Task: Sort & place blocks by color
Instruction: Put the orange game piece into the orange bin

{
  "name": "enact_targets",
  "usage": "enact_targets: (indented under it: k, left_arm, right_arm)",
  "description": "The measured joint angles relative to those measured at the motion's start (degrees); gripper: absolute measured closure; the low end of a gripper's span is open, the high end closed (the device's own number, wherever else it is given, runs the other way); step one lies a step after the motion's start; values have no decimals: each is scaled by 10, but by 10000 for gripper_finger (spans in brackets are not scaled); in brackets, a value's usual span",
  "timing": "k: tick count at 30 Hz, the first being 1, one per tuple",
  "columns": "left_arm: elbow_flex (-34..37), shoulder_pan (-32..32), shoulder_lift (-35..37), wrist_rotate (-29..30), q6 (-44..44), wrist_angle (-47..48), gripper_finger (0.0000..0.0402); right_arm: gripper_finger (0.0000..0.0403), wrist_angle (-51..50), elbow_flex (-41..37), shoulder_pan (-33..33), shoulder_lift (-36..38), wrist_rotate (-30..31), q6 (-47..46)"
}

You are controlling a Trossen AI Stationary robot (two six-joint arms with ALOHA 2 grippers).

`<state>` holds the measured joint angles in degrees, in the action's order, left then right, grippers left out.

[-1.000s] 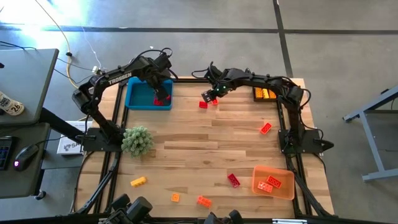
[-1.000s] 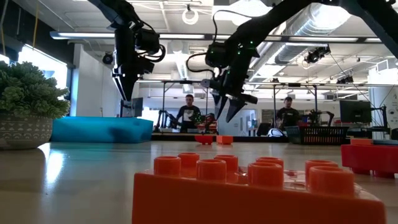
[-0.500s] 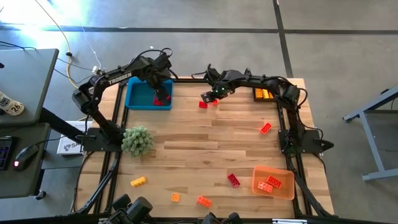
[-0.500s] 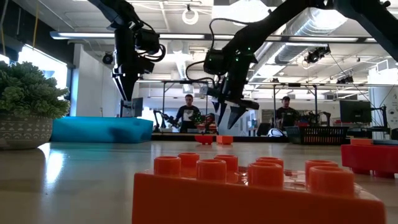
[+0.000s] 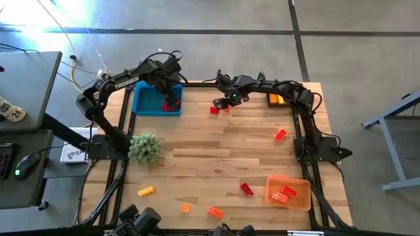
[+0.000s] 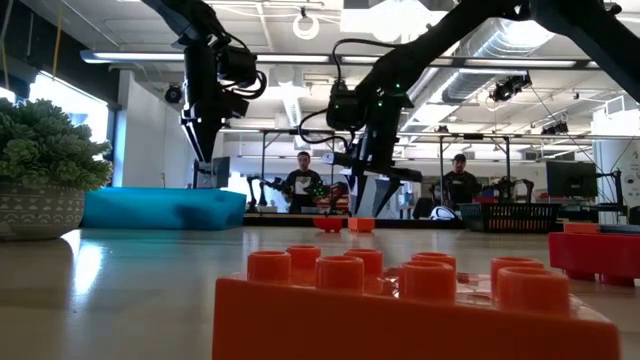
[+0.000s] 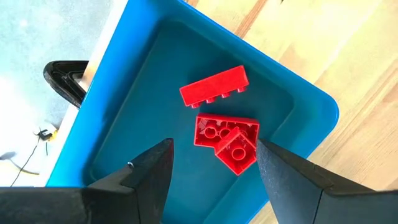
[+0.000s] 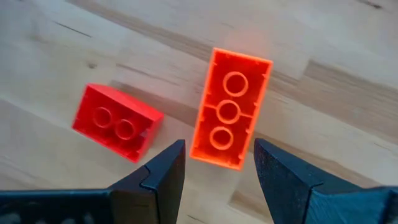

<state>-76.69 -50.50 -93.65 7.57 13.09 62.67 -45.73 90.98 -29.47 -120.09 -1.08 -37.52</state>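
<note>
Your left end effector point(image 5: 172, 94) hangs over the blue tray point(image 5: 146, 103) at the far left of the worktop point(image 5: 203, 151), fingers spread and holding nothing; three red blocks point(image 7: 225, 134) lie in the tray below it. Your right end effector point(image 5: 222, 103) sits low above the far middle of the worktop, fingers parted and empty, straddling an orange block point(image 8: 231, 116) with a red block point(image 8: 117, 122) just beside it. More blocks are scattered: an orange one point(image 5: 280, 135) at the right, a red one point(image 5: 246, 190) beside the orange tray point(image 5: 289, 202), which holds two, and a yellow one point(image 5: 146, 191) and two orange ones point(image 5: 214, 212) along the near edge. Yellow blocks point(image 5: 276, 99) fill the far right tray.
</note>
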Motion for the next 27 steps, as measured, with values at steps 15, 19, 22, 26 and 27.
enact_targets:
  k: [15, 19, 22, 26, 27]
  left_arm:
    - [0, 0, 0, 0, 6, -13, 183]
    - [0, 0, 0, 0, 6, -13, 183]
    - [0, 0, 0, 0, 6, -13, 183]
    - [0, 0, 0, 1, 6, -13, 183]
    - [0, 0, 0, 1, 6, -13, 183]
  right_arm:
    - [226, 11, 0, -1, -36, -17, -1]
    - [227, 6, 3, 0, -45, -13, -11]
    - [243, 5, 3, 0, -45, -4, -10]
    - [289, 4, 3, 0, -43, -8, 4]
    - [289, 0, 3, 0, -43, -10, 5]
